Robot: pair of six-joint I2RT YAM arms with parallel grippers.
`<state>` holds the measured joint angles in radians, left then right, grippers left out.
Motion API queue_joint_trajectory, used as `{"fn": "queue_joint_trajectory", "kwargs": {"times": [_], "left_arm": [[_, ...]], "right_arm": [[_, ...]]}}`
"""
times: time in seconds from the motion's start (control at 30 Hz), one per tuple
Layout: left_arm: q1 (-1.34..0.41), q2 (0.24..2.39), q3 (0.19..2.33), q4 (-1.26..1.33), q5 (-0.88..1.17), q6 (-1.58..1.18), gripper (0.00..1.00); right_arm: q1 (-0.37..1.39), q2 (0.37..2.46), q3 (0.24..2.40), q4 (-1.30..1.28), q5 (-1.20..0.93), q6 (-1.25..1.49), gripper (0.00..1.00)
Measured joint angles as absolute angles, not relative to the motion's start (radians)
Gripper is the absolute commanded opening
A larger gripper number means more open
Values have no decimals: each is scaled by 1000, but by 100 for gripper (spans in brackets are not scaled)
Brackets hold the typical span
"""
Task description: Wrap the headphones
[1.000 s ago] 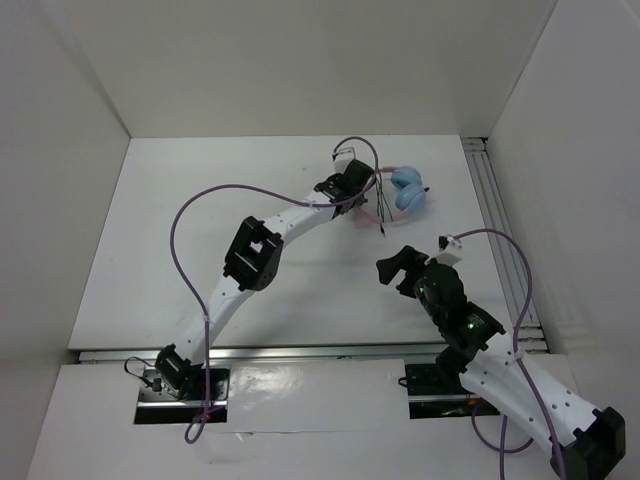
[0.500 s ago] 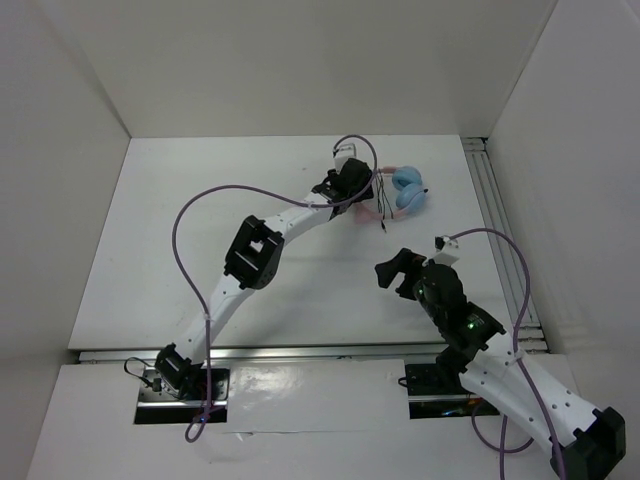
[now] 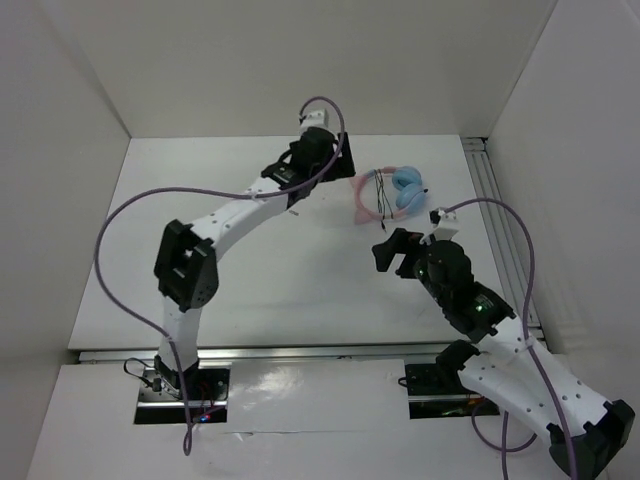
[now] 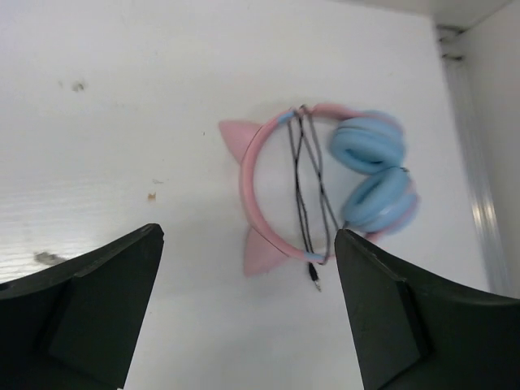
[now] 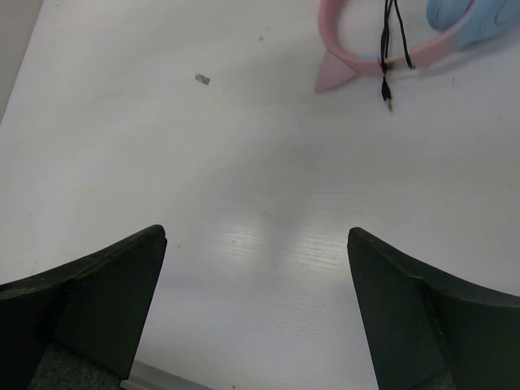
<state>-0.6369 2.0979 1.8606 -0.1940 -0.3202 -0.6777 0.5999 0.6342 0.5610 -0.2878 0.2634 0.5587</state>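
The headphones [image 3: 405, 188] lie flat on the white counter [image 3: 270, 270] toward its far right, pink cat-ear headband [image 4: 246, 175] to the left and the two light blue ear cups [image 4: 367, 145] pressed together to the right. The thin black cable [image 4: 297, 175] runs in a few loose strands across the open arc of the band, from one end to the other. Its plug [image 4: 315, 281] rests on the counter just beside the nearer cat ear. Half a second ago the left pincer [image 3: 330, 155] sat right over the headband and cable, hiding part of the band. It has now drawn back toward the far left and stands apart from the headphones, its two fingers spread wide with nothing between them. The whole pink band is uncovered in the overhead view. The left arm has swung with it, its elbow now much further left. The headphones themselves appear to lie about where they did, ear cups in the same spot. The right pincer [image 3: 395, 250] has crept slightly toward them and hovers on their near side, fingers likewise spread and empty. Its wrist view catches only one cat ear, a stretch of band, part of a blue ear cup, the cable strands and the plug at the top edge.
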Motion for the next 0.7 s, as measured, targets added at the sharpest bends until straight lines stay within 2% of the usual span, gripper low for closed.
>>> {"fn": "queue_joint_trajectory", "kwargs": {"times": [0.13,0.37,0.53,0.7], "left_arm": [[-621,1788,1725,-254,-328,-648,100],[-581,965,1227,-429,-389,-602,100],[-591,563,1199,-675,-401,-589,100],[-591,413,1313,-933,-411,-577,100]], "right_arm": [[600,652,710,-376,261,490,100],[600,711,1043,-601,276,413,100],[600,712,1164,-709,269,377,100],[600,683,1193,-800,263,371,100]]}}
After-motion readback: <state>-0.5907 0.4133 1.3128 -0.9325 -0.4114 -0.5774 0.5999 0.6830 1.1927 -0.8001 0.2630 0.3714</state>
